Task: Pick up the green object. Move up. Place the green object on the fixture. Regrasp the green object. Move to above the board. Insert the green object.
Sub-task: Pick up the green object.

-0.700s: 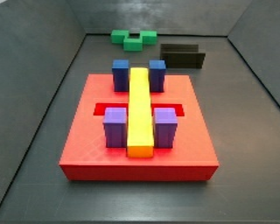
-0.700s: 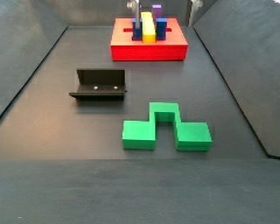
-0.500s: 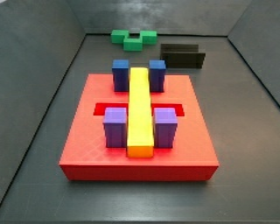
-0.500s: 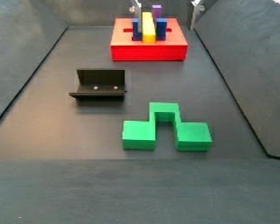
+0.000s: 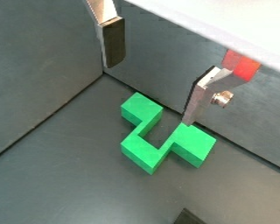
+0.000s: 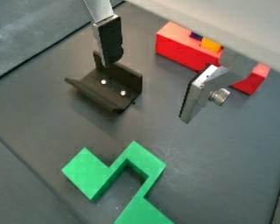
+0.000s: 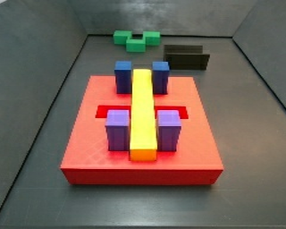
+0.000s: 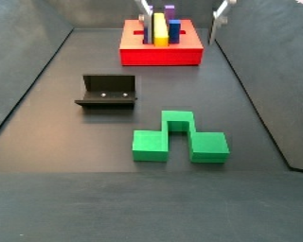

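Wrist view: gripper [image 5: 157,76] above blocky green object [image 5: 161,136]

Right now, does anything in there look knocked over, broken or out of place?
Nothing stands out. The green object lies flat on the floor, the fixture stands upright, the board sits square, and the gripper hangs open above the green object.

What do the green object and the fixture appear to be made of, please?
The green object looks like moulded or printed plastic: uniform bright green, matte, with crisp cube edges. The fixture looks like dark metal or hard plastic, hard to tell which: black, flat-walled, with two pale screw-like dots on its face. The open claw hangs above the floor, its fingers silvery metal.
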